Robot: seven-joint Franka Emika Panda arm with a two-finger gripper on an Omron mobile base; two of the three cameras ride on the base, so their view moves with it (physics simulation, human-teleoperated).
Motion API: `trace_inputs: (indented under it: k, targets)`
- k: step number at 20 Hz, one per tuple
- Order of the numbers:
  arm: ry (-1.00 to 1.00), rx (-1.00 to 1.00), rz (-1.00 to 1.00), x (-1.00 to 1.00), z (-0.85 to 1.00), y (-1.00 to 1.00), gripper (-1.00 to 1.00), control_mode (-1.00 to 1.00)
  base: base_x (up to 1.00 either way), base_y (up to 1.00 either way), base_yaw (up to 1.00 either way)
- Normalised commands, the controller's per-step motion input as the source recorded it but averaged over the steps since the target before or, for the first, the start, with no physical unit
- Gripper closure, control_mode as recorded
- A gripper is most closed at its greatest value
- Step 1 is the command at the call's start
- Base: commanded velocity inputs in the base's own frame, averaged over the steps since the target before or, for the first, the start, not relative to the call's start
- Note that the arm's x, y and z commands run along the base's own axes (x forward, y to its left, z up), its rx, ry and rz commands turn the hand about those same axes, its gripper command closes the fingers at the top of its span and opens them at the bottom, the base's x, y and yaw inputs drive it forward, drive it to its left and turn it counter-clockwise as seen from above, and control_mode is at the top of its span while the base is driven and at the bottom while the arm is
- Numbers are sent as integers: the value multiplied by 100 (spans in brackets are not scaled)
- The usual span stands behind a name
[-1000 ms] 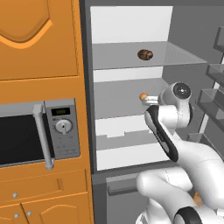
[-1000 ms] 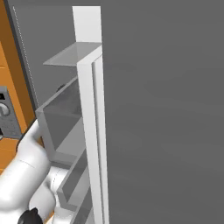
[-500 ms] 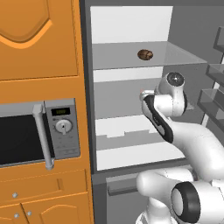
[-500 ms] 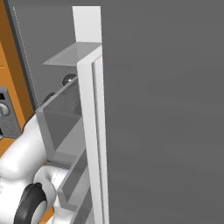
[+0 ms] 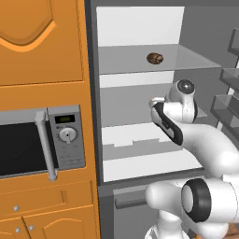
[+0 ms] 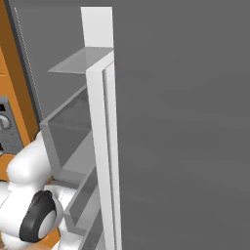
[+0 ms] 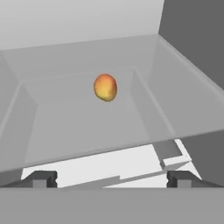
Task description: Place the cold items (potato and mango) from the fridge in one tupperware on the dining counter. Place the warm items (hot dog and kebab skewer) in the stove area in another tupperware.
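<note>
Mango (image 7: 105, 87): lies on the middle fridge shelf (image 7: 87, 127), straight ahead of the tool (image 7: 111, 178), well apart from it and slightly to its left in the hand view.
Long axis: runs away from the tool, toward the fridge's back wall.
Tool: fingers spread wide, nothing between them.
Potato (image 5: 155, 58): on the shelf above the mango, near that shelf's middle.
Edges: the shelf's glass front lip lies between tool and mango; a side wall stands right of the mango.
Open room: bare shelf on every side of the mango, likely enough for both fingers.
</note>
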Motion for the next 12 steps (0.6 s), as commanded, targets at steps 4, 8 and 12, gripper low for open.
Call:
trace_inputs:
  k: [4, 8, 12]
  targets:
    - [0, 0, 0, 40, 0, -14, -100, -100, 0, 0, 0]
    - [5, 0, 0, 41, 0, -1, -100, -100, 0, 0, 0]
    - [5, 0, 0, 25, -11, 0, -100, -100, 0, 0, 0]
